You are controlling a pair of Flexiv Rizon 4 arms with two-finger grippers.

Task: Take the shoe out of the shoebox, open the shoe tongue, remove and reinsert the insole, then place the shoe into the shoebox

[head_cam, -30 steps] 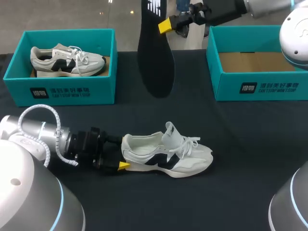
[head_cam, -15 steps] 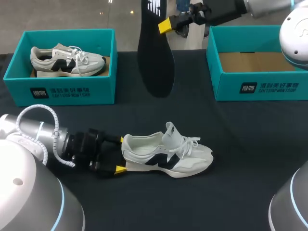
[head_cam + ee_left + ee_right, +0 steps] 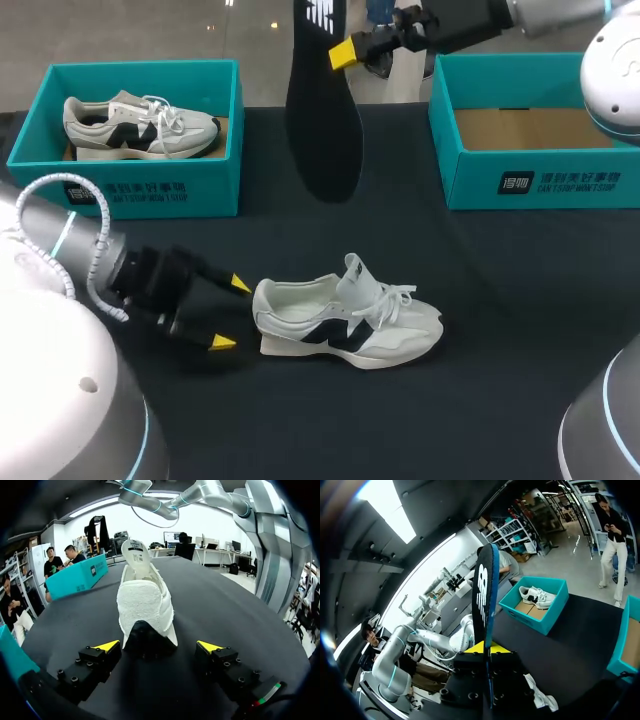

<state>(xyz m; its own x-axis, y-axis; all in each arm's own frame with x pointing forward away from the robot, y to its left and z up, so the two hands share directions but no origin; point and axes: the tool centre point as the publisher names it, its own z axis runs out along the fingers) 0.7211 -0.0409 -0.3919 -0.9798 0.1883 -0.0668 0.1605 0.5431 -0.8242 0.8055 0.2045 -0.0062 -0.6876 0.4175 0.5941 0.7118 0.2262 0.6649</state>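
A white shoe with black side marks (image 3: 345, 320) lies on its sole mid-table, tongue (image 3: 357, 272) lifted. My left gripper (image 3: 226, 312) stands open just behind its heel, touching nothing; in the left wrist view the shoe (image 3: 144, 605) lies ahead of the open gripper (image 3: 158, 646), heel toward it. High above the table's far side, my right gripper (image 3: 345, 52) is shut on the black insole (image 3: 323, 110), which hangs down. The right wrist view shows the insole (image 3: 484, 600) standing up from between the gripper's (image 3: 487, 649) tips. An empty teal shoebox (image 3: 535, 135) stands at the back right.
A second teal box (image 3: 130, 185) at the back left holds another white shoe (image 3: 140, 125). Dark cloth covers the table (image 3: 430, 420), with bare room around the shoe and toward the front.
My left gripper has let go of the shoe's heel, opened wide and drawn back to the left. The shoe and the right arm with the insole have not moved.
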